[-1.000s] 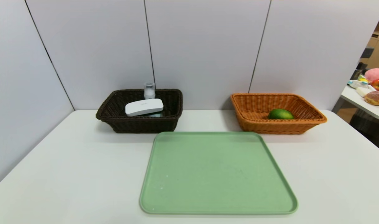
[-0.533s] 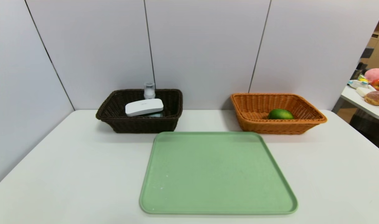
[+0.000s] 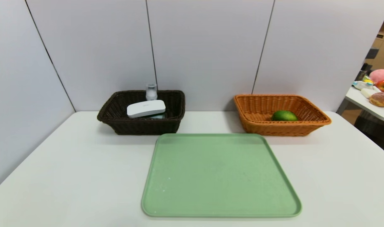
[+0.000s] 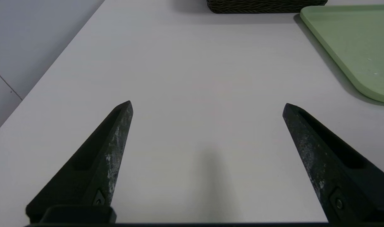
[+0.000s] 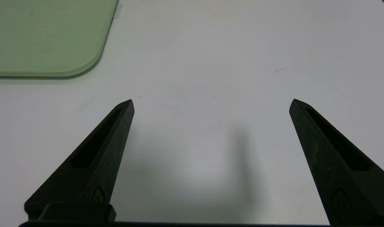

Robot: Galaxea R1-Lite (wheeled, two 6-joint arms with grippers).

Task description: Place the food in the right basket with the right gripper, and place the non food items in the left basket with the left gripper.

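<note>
Resting at the back of the white table point(image 3: 69, 164), the dark brown basket point(image 3: 116, 121) on the robot's left held a white case point(image 3: 146, 108) lying tilted across its middle, with a small clear bottle point(image 3: 151, 91) standing upright behind it at the far rim. The orange basket point(image 3: 258, 124) on the robot's right, well apart from the brown one, held a green round fruit point(image 3: 283, 115) near its front wall. Between and in front of the two baskets lay a green tray point(image 3: 220, 176) with nothing on it. Neither arm showed in the head view. The left gripper point(image 4: 207, 105) hovered low over bare table to the left of the tray, its fingers spread wide with nothing between them, the brown basket's base visible far ahead. The right gripper point(image 5: 211, 102) hovered likewise over bare table to the right of the tray's near corner, fingers wide apart and holding nothing.
</note>
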